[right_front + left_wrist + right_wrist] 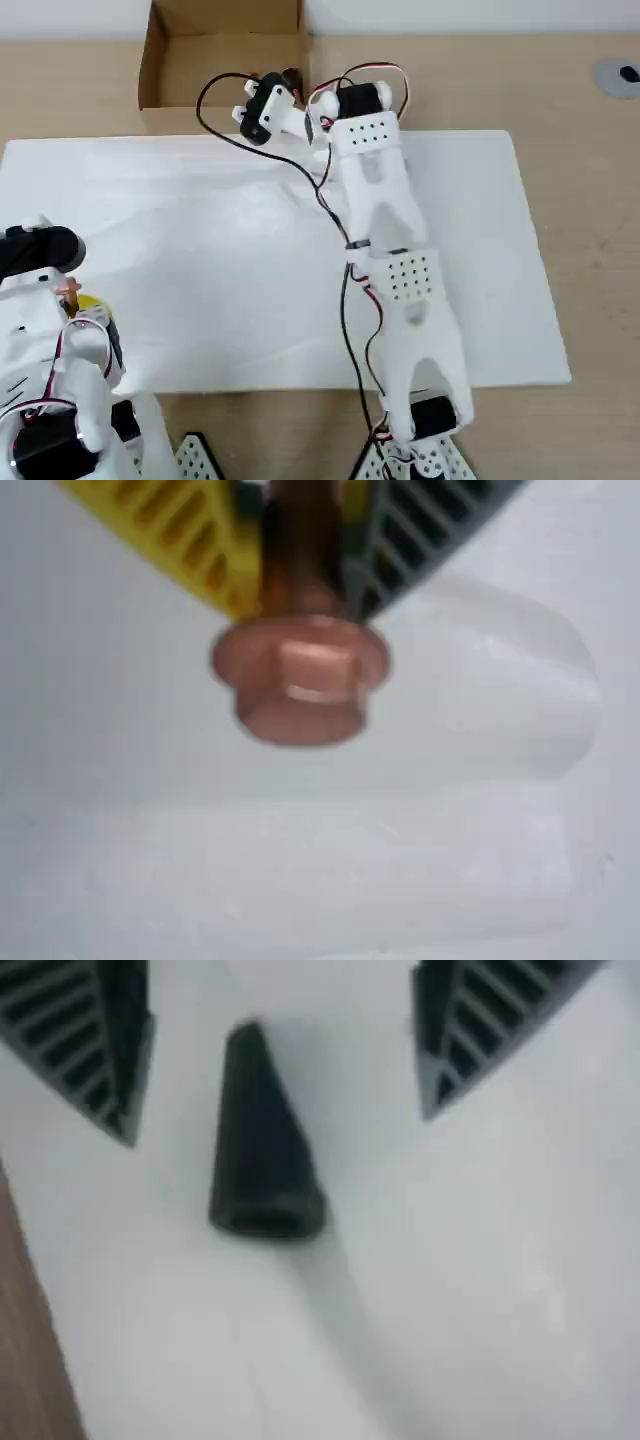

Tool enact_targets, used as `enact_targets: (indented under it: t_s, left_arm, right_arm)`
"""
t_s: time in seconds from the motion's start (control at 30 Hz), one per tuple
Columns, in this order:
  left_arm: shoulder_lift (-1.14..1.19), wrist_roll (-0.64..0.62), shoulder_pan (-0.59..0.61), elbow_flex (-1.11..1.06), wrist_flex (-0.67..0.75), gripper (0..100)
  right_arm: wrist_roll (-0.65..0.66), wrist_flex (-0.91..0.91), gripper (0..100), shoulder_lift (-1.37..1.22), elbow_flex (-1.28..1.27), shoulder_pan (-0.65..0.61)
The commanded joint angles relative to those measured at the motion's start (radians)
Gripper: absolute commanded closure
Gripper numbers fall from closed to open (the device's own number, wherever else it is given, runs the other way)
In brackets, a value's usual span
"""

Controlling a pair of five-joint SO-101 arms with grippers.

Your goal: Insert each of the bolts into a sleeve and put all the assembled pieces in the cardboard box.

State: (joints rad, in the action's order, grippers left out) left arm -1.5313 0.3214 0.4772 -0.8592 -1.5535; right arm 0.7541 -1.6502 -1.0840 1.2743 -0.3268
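Left wrist view showed us a copper-coloured, flange-headed bolt [300, 685], its shank pinched by the left gripper [300, 595] between a yellow jaw and a dark one, at the 8 o'clock corner of the white mat [200, 250]. A black sleeve [262, 1155] lay on the mat, untouched between the wide-apart jaws of the right gripper [278, 1120], near the mat's edge and the wooden table [20, 1360]. The cardboard box [150, 70] stood beyond the 12 o'clock edge.

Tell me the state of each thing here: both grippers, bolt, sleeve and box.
Copper-coloured flanged bolt: clamped in the left gripper.
Black tapered sleeve: lying loose on the white mat.
Left gripper: shut.
Right gripper: open, astride the sleeve.
Brown cardboard box: open-topped.
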Motion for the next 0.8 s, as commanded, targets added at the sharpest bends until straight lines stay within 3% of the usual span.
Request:
enact_targets:
  t_s: [0.0,0.33,0.53,0.77]
  left_arm:
    - [0.001,0.008,-0.009,0.005,0.015,99]
    - [0.001,0.009,-0.008,-0.012,0.017,99]
    - [0.001,0.009,-0.011,-0.012,0.017,99]
    - [0.001,0.009,-0.014,-0.012,0.017,99]
  right_arm:
    - [-0.008,0.054,77.8,-0.039,-0.002,-0.007]
    - [-0.008,0.095,78.9,-0.122,0.021,0.015]
    - [0.046,0.011,98.7,-0.124,0.019,0.008]
    - [0.049,-0.118,98.8,-0.077,0.097,0.008]
